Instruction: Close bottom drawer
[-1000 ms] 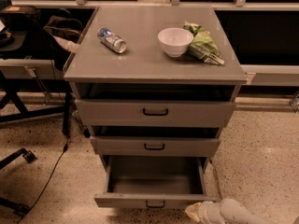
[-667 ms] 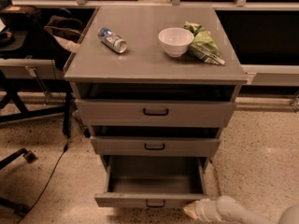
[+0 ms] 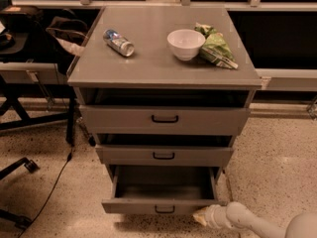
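Note:
The bottom drawer (image 3: 161,206) is the lowest and narrowest of three grey drawers in the cabinet, with a small black handle (image 3: 165,209). It stands pulled out, and its inside looks empty. My gripper (image 3: 202,216) comes in from the lower right on a white arm. Its tip rests at the right end of the drawer's front panel, touching or nearly touching it. The middle drawer (image 3: 164,155) and top drawer (image 3: 165,119) sit above, further in.
On the cabinet top (image 3: 148,58) lie a can (image 3: 119,42), a white bowl (image 3: 185,44) and a green chip bag (image 3: 215,47). A dark chair and stand legs (image 3: 29,83) are to the left, with a cable (image 3: 49,192) on the speckled floor.
My gripper has moved a little left toward the right end of the bottom drawer's front. The drawer has been pushed in a little but is still mostly open.

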You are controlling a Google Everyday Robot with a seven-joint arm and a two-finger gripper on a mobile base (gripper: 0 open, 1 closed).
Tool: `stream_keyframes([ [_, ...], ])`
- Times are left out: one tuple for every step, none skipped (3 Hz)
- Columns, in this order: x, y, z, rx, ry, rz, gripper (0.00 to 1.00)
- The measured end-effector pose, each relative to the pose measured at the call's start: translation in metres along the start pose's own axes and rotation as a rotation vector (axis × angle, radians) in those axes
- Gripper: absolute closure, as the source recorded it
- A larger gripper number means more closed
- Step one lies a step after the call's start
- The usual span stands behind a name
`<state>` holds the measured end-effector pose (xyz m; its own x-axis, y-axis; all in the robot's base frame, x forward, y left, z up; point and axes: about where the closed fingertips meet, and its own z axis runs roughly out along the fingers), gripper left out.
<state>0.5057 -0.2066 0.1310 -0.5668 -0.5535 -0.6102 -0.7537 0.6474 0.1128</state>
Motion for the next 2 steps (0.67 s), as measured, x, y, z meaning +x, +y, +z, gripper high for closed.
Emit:
stream_keyframes([
  [-0.002, -0.001, 0.001, 0.002, -0.001, -0.002, 1.0],
  [-0.031, -0.022, 0.011, 0.036, -0.02, -0.026, 1.0],
])
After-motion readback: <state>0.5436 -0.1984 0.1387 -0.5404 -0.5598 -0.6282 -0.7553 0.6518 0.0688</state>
